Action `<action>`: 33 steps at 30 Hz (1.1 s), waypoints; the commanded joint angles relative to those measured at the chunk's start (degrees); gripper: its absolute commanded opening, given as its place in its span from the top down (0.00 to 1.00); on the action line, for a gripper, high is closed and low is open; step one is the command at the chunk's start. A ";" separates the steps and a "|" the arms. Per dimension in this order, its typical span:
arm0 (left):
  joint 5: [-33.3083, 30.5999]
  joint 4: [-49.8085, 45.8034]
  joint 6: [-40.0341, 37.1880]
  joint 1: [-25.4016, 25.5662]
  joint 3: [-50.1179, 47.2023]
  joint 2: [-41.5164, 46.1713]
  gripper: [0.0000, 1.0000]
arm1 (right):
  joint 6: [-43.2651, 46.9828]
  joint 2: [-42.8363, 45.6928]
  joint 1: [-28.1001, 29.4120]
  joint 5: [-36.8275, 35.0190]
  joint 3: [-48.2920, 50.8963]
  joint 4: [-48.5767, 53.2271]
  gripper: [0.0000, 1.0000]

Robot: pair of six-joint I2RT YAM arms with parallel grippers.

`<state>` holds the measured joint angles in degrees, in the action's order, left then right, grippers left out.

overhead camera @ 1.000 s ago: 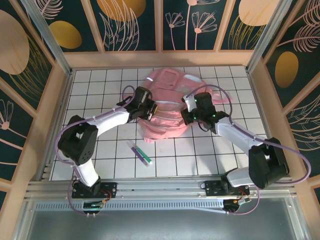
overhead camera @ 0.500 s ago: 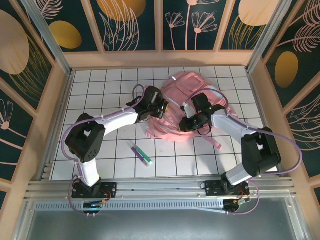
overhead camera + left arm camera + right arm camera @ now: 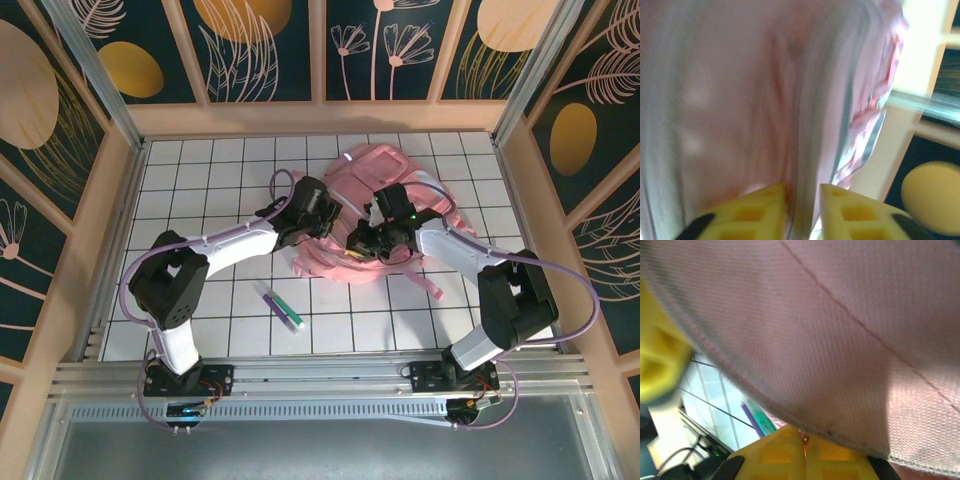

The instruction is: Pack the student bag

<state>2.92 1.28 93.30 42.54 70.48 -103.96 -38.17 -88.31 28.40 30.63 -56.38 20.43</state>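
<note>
Student bag (image 3: 840,315): fine-woven pink cloth, matt, a stitched seam above the right fingers (image 3: 785,455). Shiny silver strip (image 3: 850,125) beyond the left fingers (image 3: 850,212); both finger pairs matt yellow plastic.

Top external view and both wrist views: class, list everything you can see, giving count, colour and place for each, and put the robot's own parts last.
student bag: one, pink with silver strips, far centre of the table, between the two grippers
markers: two, one purple and one green, lying side by side on the near part of the table, apart from the bag
table: one, white tiles with dark grid lines, boxed in by wooden rails
wall panels: several, dark teal with gold and pale plant shapes, around the table
left arm: one, white and black, reaching to the bag's left side
right arm: one, white and black, reaching to the bag's near side
left gripper: one, yellow fingers, slightly apart against the bag
right gripper: one, yellow fingers, shut on the bag's fabric edge
</note>
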 commanded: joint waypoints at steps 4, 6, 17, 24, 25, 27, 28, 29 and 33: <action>-0.02 -3.60 -19.83 -0.30 -4.55 9.61 0.58 | -7.18 0.46 0.05 1.40 -2.92 -10.49 0.95; -1.85 -4.29 -26.61 -1.56 -7.58 13.07 0.58 | -7.11 0.69 0.03 0.45 -2.87 -10.84 0.93; 0.02 -3.15 -57.45 -1.99 -13.82 19.79 0.66 | -5.01 -0.88 -0.42 1.66 -3.79 -7.78 1.00; -20.17 -7.21 -55.20 -8.00 -6.59 19.46 0.85 | 7.52 1.84 -6.37 -3.30 -3.65 5.34 1.00; -19.04 -7.79 -55.82 -8.50 -4.06 17.70 0.85 | 8.27 1.97 -6.90 -2.91 -3.86 5.90 1.00; -16.57 -11.55 -57.12 -8.68 3.30 11.99 0.65 | 8.98 2.14 -7.42 -2.60 -4.35 6.46 1.00; -14.53 -14.16 -57.64 -8.63 7.59 8.42 0.51 | 8.99 2.19 -7.46 -2.55 -4.44 6.43 1.00; -12.12 -16.15 -57.70 -8.68 11.21 4.63 0.35 | 8.97 2.20 -7.44 -2.23 -4.45 6.30 1.00; -4.82 -19.73 -59.11 -8.70 21.43 -5.42 0.38 | 9.06 2.10 -7.40 -1.45 -4.45 6.53 1.00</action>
<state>-7.35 -11.27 36.34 33.54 88.03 -103.70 -31.35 -88.18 20.99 29.61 -58.81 25.26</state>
